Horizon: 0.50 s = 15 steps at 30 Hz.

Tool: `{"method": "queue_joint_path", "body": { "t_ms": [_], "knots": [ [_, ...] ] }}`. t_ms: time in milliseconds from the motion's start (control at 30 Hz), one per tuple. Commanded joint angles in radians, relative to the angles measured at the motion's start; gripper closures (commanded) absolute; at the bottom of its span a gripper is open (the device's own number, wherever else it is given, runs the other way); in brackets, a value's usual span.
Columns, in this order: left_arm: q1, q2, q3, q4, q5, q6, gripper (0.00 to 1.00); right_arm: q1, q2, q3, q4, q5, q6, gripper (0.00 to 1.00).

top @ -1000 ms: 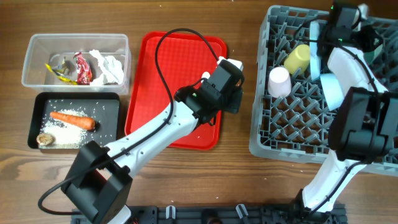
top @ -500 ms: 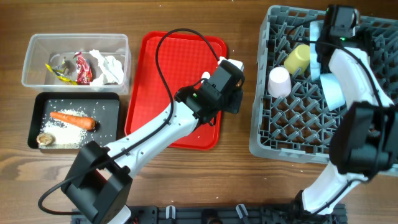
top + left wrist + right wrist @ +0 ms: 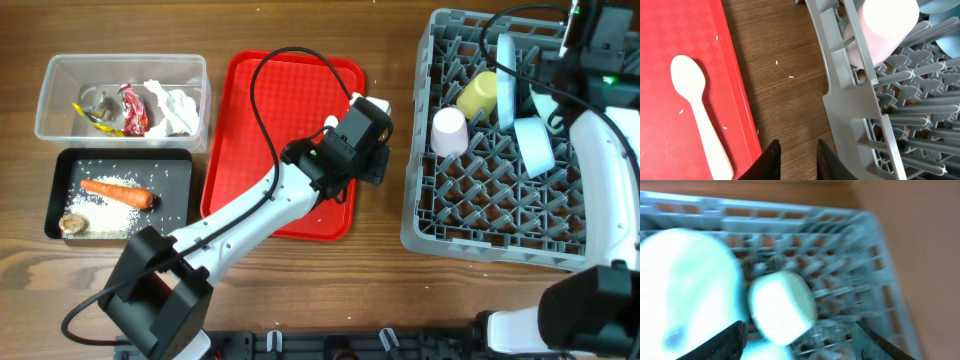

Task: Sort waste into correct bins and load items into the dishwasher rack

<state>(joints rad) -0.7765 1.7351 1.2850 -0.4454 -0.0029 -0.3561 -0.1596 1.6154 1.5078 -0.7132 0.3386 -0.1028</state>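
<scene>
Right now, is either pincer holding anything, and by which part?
Nothing. The left pincer is open over the table, the white spoon untouched; the right pincer is open above the dishwasher rack.

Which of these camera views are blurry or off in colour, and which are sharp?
Right wrist: heavily blurred and overexposed, with a cyan cast over the dishwasher rack. Left wrist: sharp, with the white spoon and loose rice grains crisp. Overhead: sharp and evenly lit, with only soft shadows.

A strip of table [image 3: 785,90] lies open between the red tray [image 3: 670,30] and the dishwasher rack [image 3: 850,110]. The rack's upper rows are blocked by the yellow cup [image 3: 479,93], white-pink cup [image 3: 449,131], plate [image 3: 506,80] and bowl [image 3: 534,144]; its lower pegs stand free.
</scene>
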Motion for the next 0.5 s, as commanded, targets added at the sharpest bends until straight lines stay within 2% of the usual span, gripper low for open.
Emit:
{"method": "queue_joint_path", "body": {
  "t_ms": [0,167,233,433,467],
  "knots": [
    [0.014,-0.009,0.011,-0.004,-0.006,0.000,0.73,-0.005,-0.019,0.007,-0.077,-0.299,0.142,0.30],
    [0.006,0.019,0.011,0.012,0.132,-0.079,0.71,-0.005,-0.026,0.007,-0.204,-0.420,0.166,0.30],
    [-0.003,0.043,0.011,0.014,0.143,-0.079,0.67,-0.006,-0.043,0.007,-0.233,-0.450,0.166,0.24],
    [-0.058,0.121,0.011,0.064,0.186,-0.079,0.66,-0.005,-0.167,0.007,-0.295,-0.573,0.166,0.19],
    [-0.066,0.124,0.011,0.076,0.186,-0.078,0.62,-0.006,-0.179,0.007,-0.305,-0.573,0.164,0.19]
  ]
}}
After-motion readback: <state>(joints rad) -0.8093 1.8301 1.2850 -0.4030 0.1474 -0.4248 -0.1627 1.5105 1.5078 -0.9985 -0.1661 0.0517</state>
